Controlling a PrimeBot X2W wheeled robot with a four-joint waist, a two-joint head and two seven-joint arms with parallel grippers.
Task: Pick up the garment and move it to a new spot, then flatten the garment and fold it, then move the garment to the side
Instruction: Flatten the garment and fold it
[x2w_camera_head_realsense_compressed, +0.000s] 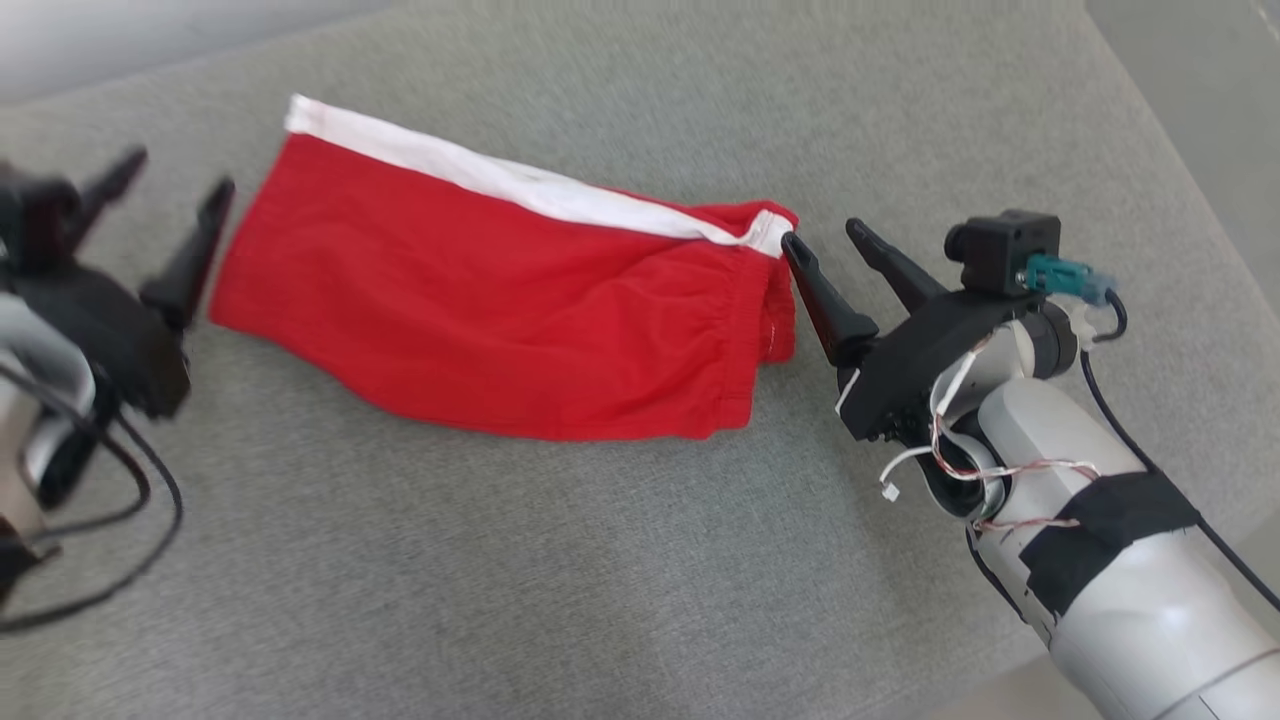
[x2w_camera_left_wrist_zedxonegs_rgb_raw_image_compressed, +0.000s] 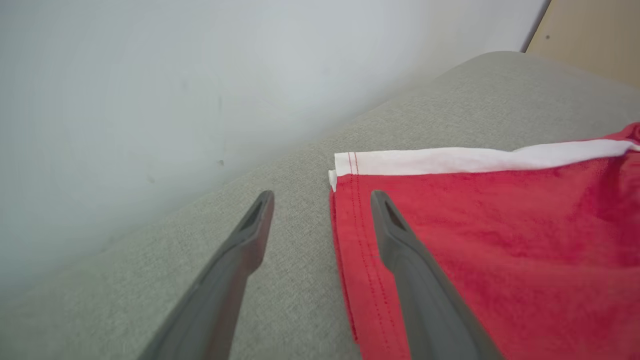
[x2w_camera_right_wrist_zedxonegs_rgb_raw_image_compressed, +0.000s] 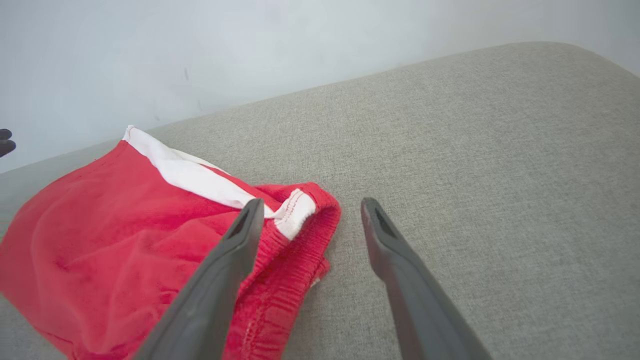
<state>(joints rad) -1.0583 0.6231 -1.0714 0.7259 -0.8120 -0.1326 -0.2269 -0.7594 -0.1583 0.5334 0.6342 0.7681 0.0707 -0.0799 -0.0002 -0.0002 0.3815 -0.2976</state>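
The garment (x2w_camera_head_realsense_compressed: 500, 310) is lying spread across the grey cushion (x2w_camera_head_realsense_compressed: 600, 560), red cloth with a white stripe (x2w_camera_head_realsense_compressed: 480, 175) running along its far edge. It is looking fairly flat, with some gathering towards the right end.

The left gripper (x2w_camera_head_realsense_compressed: 178, 172) is hovering at the garment's left end with its jaws standing wide apart and nothing between them. In its wrist view one finger is sitting over bare cushion and the other is lying over the stitched hem (x2w_camera_left_wrist_zedxonegs_rgb_raw_image_compressed: 357, 250); whether it is touching the cloth, I cannot tell.

On the other side, the right gripper (x2w_camera_head_realsense_compressed: 822, 232) is likewise showing spread jaws and gripping nothing. Its inner fingertip is sitting right at the corner where the white stripe is meeting the elastic waistband (x2w_camera_right_wrist_zedxonegs_rgb_raw_image_compressed: 285, 270), and its outer finger is pointing over bare cushion just beside the garment.

So both grippers are flanking the garment, one at each end, both empty. A pale wall (x2w_camera_left_wrist_zedxonegs_rgb_raw_image_compressed: 125, 100) is rising behind the cushion.
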